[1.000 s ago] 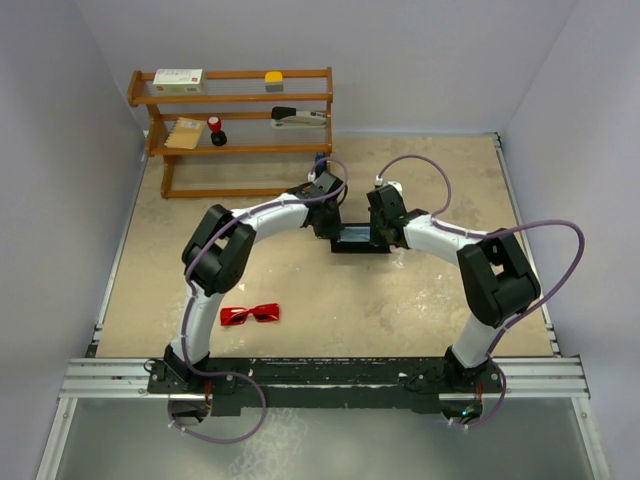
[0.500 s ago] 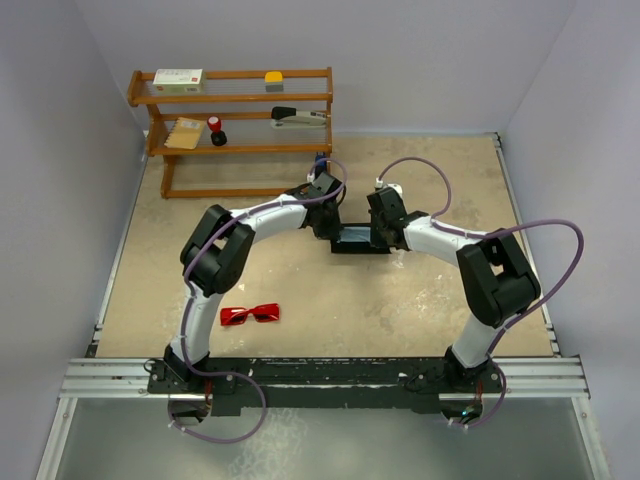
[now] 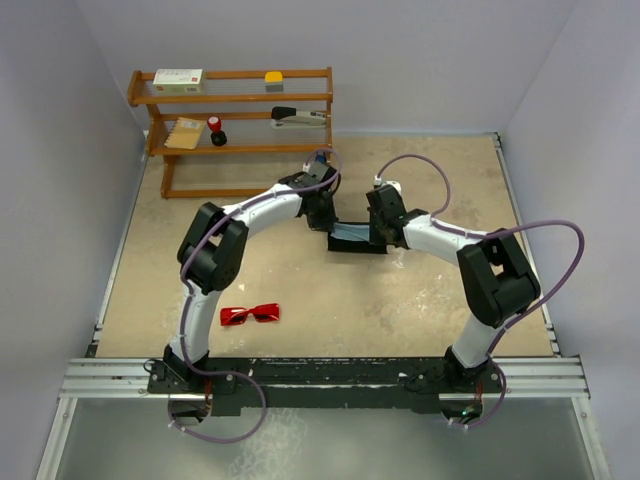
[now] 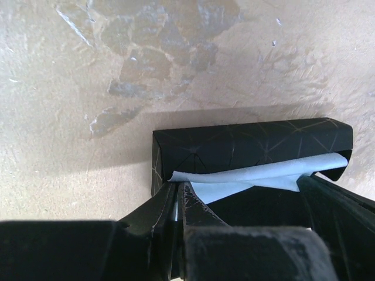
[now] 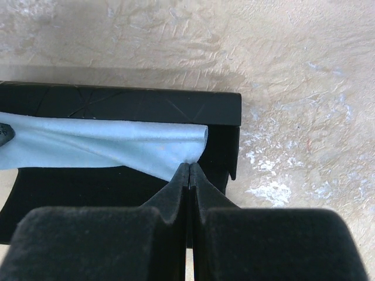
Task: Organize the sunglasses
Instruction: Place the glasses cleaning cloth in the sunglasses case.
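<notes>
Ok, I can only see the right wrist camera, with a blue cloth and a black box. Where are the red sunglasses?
Observer: The sunglasses lie on the table near its front left, well apart from the case.
Operator: Is the other arm helping with the cloth?
Observer: Yes. The left gripper is shut on the other end of the cloth, which is stretched over the open case.
Operator: Is there anything else out there?
Observer: A wooden shelf stands at the far left corner of the table.
</notes>
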Controlling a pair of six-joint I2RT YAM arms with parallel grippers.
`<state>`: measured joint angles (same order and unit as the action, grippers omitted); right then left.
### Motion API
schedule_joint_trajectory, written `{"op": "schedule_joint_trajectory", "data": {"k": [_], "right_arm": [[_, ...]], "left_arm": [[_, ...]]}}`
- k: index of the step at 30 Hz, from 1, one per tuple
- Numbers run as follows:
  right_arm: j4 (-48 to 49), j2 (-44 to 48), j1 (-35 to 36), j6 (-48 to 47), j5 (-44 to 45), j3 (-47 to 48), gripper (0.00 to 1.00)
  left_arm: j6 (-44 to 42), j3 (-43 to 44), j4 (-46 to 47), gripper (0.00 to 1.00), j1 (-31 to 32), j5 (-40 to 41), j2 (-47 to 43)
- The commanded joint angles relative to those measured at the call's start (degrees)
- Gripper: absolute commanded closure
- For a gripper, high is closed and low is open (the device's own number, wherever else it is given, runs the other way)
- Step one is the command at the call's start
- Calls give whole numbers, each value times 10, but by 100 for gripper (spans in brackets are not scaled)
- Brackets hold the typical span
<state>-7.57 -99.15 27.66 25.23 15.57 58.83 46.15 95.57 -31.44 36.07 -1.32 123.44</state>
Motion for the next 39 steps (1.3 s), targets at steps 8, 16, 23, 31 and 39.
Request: {"op": "schedule_joint_trajectory", "data": {"k": [8,16,23,31,39], "right_arm": [[-17,15,2,-18,23,26,100],[-24,5,1,-37,41,35,100],[-19,-10,0,-32,35,40,100],[-8,-23,2,-24,29,28,100],[2,-35,1,-21,33,28,100]], "left_arm": [[-2,-21,14,100,-7,-11,-8],[2,-25,21,100,-4,-12,-9],[4,-31,27,100,-4,-8,-11],[4,-34,28,100,-4,1,-7],[7,-25,32,100,-4,13,1]]}}
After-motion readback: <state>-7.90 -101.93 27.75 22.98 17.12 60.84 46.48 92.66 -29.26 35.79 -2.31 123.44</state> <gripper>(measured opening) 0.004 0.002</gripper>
